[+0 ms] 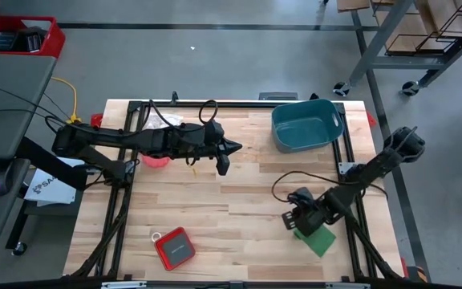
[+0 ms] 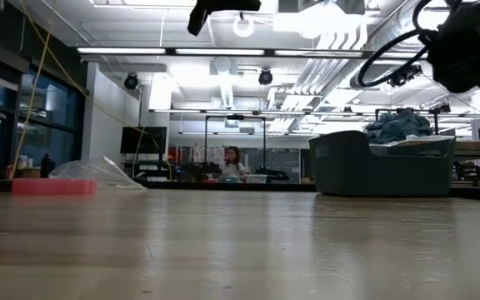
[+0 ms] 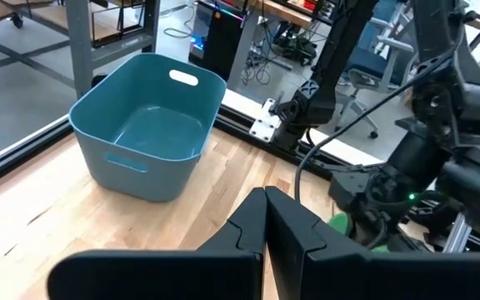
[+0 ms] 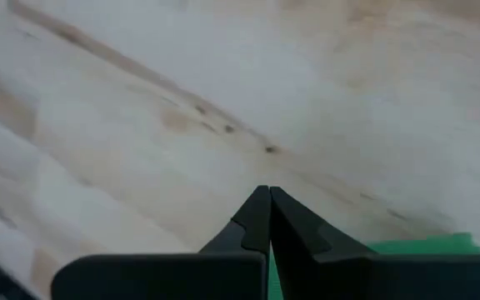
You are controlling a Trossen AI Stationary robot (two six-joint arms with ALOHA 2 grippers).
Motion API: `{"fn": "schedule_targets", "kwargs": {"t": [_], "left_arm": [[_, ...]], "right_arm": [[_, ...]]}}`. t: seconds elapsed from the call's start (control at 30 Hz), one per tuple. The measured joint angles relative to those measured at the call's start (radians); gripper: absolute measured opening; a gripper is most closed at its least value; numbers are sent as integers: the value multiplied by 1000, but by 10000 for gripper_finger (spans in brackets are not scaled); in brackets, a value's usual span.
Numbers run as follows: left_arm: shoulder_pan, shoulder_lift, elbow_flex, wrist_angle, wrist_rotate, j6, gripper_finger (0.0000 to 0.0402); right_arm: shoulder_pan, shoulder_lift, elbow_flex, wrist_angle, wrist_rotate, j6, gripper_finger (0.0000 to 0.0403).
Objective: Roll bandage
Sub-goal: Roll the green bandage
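The green bandage [image 1: 319, 240] lies flat on the wooden table near its right front corner. It also shows in the right wrist view [image 4: 415, 248] and the left wrist view [image 3: 341, 223]. My right gripper [image 1: 293, 220] is shut and low over the table, with its fingertips [image 4: 265, 193] just past the bandage's edge. The gripper's body covers part of the band. My left gripper [image 1: 229, 149] is shut and empty, up above the middle of the table [image 3: 265, 196]. My right gripper is shut with nothing between its fingertips [image 4: 257, 212]. The bandage's edge [image 4: 390, 247] lies on the table right beside and behind the fingers. I cannot tell whether the fingers touch it.
A teal tub [image 1: 305, 124] stands at the back right, and also shows in the left wrist view [image 3: 148, 125] and the low view [image 2: 382, 167]. A pink-red ring [image 1: 155, 160] and clear plastic lie at the back left. A red flat case [image 1: 175, 246] lies near the front edge.
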Motion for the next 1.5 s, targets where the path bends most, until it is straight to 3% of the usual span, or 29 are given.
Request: {"fn": "schedule_targets", "kwargs": {"t": [0.3, 0.67, 0.77, 0.87, 1.23, 1.4, 1.5], "left_arm": [[0, 0, 0, -2, 0, -17, 0], [3, 0, 0, -39, 0, -16, 0], [7, 1, 0, -42, -2, -6, 0], [11, 1, 0, -43, -3, 1, 0], [9, 1, 0, -50, -3, -7, 0], [8, 1, 0, -50, -4, -12, 0], [8, 1, 0, -51, -4, -19, 0]], "right_arm": [[80, 0, -28, -6, -112, 47, 0], [385, -1, 33, -67, -251, 347, 0], [445, -1, 71, -131, -340, 374, 0], [477, -1, 115, -197, -362, 383, 0], [269, 0, 122, -216, -18, 284, 0], [167, 1, 72, -161, -16, 181, 0], [134, 1, 40, -131, -85, 119, 0]]}}
